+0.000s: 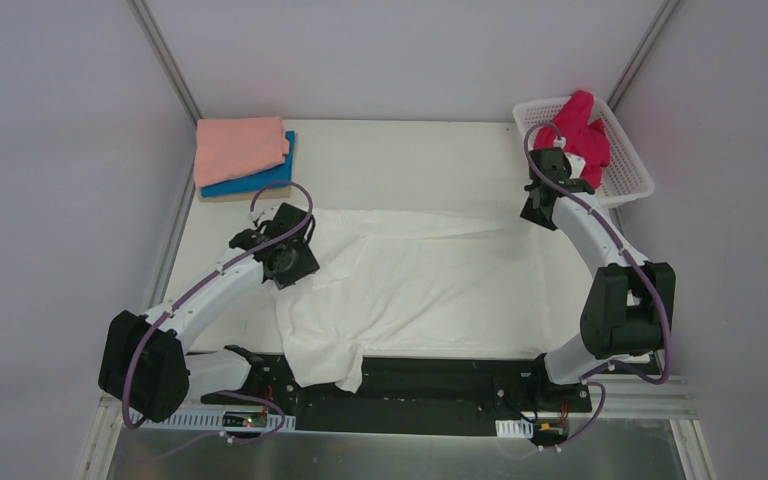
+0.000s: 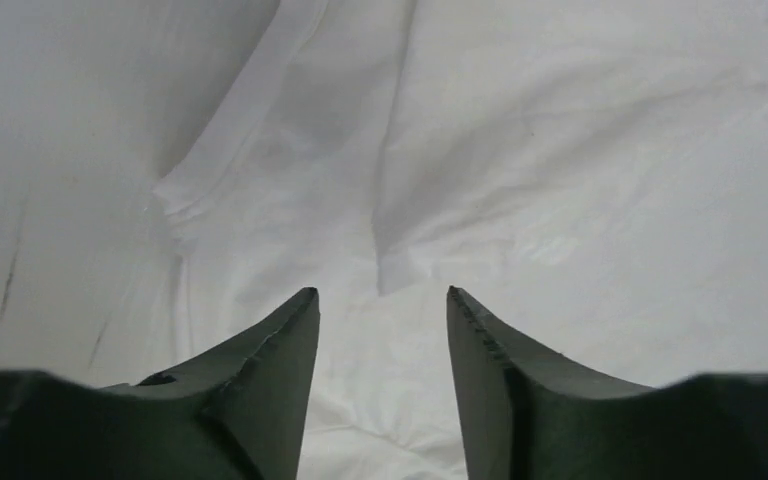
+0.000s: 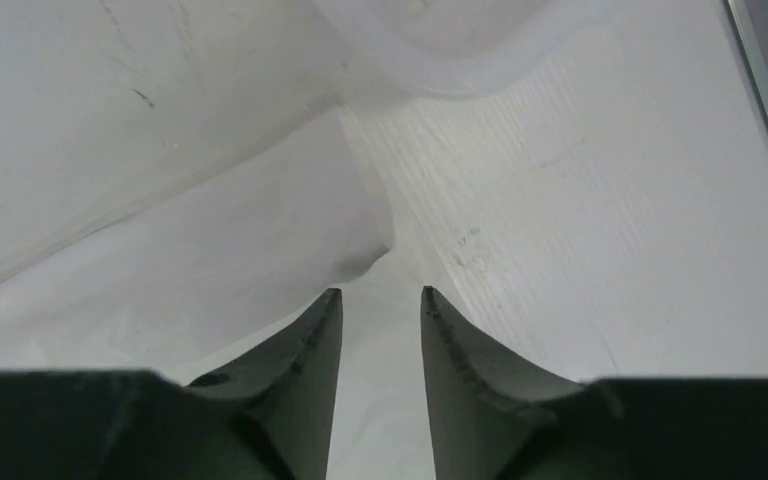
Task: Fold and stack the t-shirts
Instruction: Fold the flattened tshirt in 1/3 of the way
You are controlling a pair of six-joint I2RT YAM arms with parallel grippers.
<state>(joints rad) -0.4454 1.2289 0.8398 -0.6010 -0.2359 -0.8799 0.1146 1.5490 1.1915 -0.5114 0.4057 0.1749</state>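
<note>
A white t-shirt [image 1: 430, 280] lies spread and wrinkled across the table, showing no print; its near-left corner hangs over the front edge. My left gripper [image 1: 298, 262] hovers over the shirt's left part, open and empty; the left wrist view shows its jaws [image 2: 382, 292] apart above folds of the cloth [image 2: 560, 150]. My right gripper [image 1: 540, 212] is at the shirt's far right corner, open and empty [image 3: 381, 291], over the cloth edge [image 3: 210, 250]. A folded salmon-pink tee [image 1: 240, 148] lies on a folded blue tee [image 1: 260, 180] at the back left. A magenta tee [image 1: 580, 135] is bunched in the basket.
The white lattice basket [image 1: 630, 180] stands at the back right corner, just behind my right gripper. Grey walls close in the table on three sides. The black arm base plate [image 1: 430, 385] runs along the near edge. Bare table surface [image 3: 610, 200] shows right of the shirt.
</note>
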